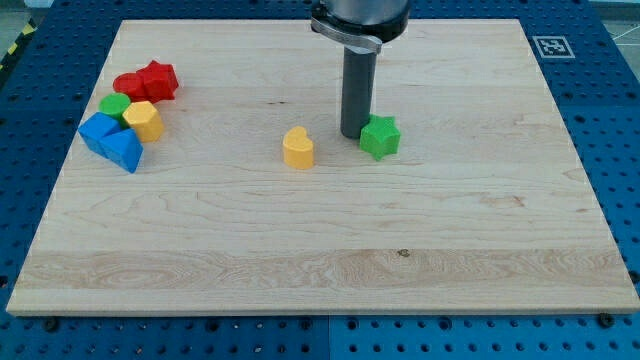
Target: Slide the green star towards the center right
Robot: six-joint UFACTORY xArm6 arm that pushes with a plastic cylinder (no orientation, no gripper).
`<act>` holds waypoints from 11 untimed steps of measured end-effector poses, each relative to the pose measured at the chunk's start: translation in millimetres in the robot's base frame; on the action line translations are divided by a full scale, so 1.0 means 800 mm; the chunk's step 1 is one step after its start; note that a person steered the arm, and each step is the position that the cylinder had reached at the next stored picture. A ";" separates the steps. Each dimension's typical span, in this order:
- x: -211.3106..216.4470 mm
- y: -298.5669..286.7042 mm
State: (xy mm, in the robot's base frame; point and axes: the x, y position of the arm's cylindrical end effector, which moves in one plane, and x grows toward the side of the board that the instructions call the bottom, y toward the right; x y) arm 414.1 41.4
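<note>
The green star (380, 136) lies on the wooden board (320, 250) a little right of the middle. My tip (354, 135) stands right at the star's left side, touching or almost touching it. A yellow heart-shaped block (298, 148) lies to the left of my tip, apart from it.
A cluster of blocks sits at the view's left edge: a red star (159, 79) and a red block (130, 84), a green block (115, 105), a yellow block (144, 120), and two blue blocks (112, 141). A marker tag (553, 46) sits beyond the board's top right corner.
</note>
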 end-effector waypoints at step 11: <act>0.142 0.145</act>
State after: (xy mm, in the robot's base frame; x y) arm 527.9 157.6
